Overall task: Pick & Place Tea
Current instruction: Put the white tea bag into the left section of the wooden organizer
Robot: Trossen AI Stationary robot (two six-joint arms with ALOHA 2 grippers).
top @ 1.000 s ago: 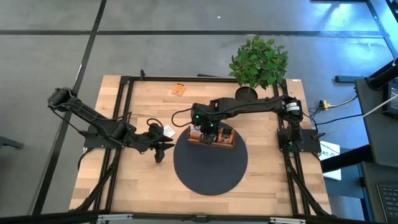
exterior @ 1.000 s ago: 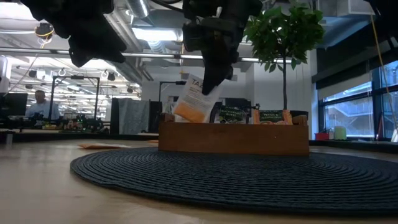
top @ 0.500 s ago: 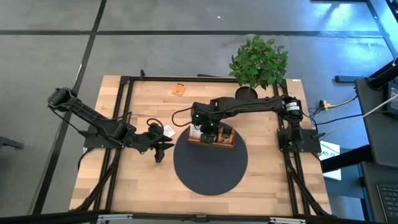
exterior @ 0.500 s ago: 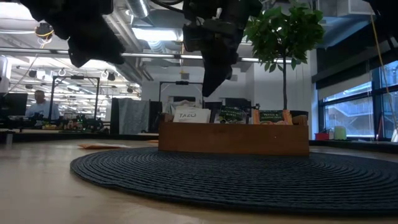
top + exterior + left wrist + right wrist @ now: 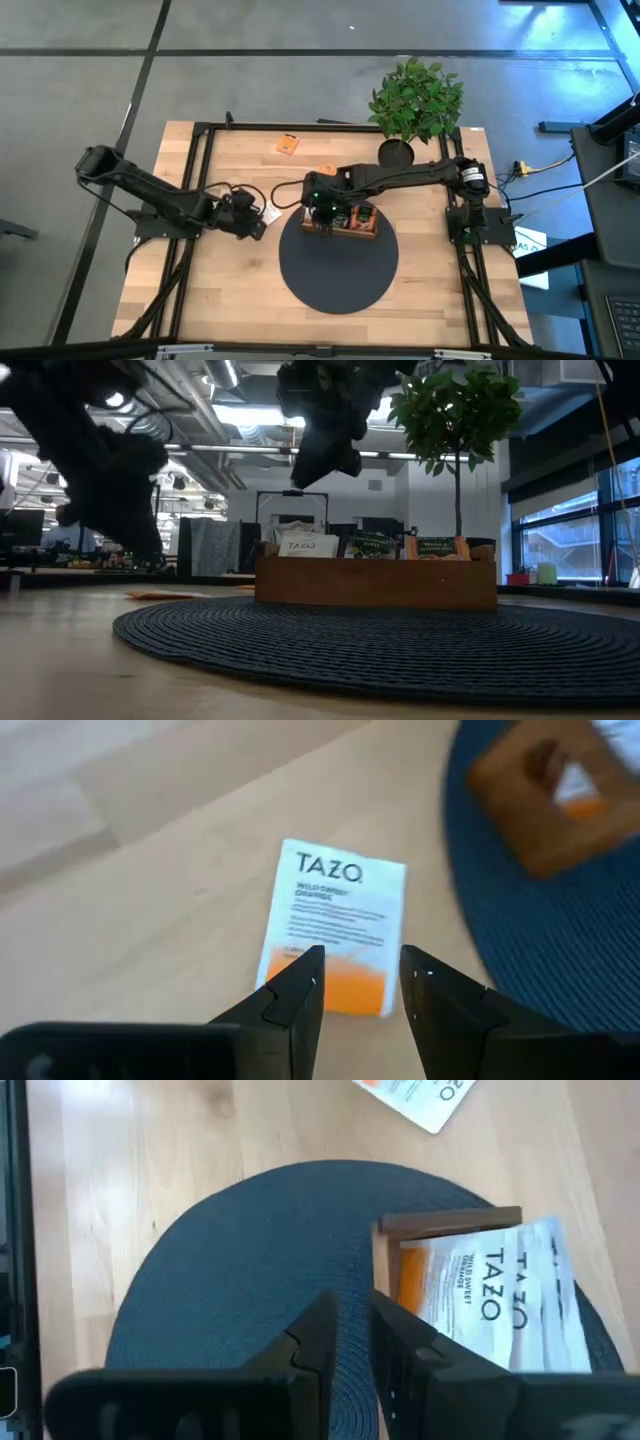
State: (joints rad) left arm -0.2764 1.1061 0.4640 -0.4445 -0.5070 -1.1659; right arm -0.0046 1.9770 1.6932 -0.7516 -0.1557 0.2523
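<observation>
Two arms: both reach in over the wooden table point(image 5: 230, 290), the left from its left side, the right from its right.
Left gripper point(image 5: 360, 982): low over the bare wood just left of the round dark woven mat point(image 5: 338, 265); its fingers point(image 5: 300, 995) stand a little apart with nothing between them, poised over the lower orange part of a sachet.
Sachet under it: a white-and-orange Tazo tea bag point(image 5: 335, 942) lying flat on the wood, close beside the mat's edge; in the high view it shows as a small white patch point(image 5: 268, 211) by the gripper.
Right gripper point(image 5: 350, 1335): above the left end of the wooden tray point(image 5: 345, 226), off the mat's surface in the low view; its fingers point(image 5: 318, 1342) sit close together with a narrow gap and hold nothing.
Tray: stands on the back part of the mat; its left compartment holds a white-and-orange Tazo sachet point(image 5: 495, 1295) leaning upright, and the other compartments hold dark green sachets point(image 5: 372, 543) in the middle and orange-and-green ones on the right, labels too small to read.
Loose tea elsewhere: an orange sachet point(image 5: 288, 145) far back on the table, well apart from both arms; another orange one point(image 5: 325, 171) just behind the right arm's wrist.
In the way: the right arm point(image 5: 400, 177) hides much of the tray from above.
Around: a potted plant point(image 5: 415, 100) at the back right corner.
</observation>
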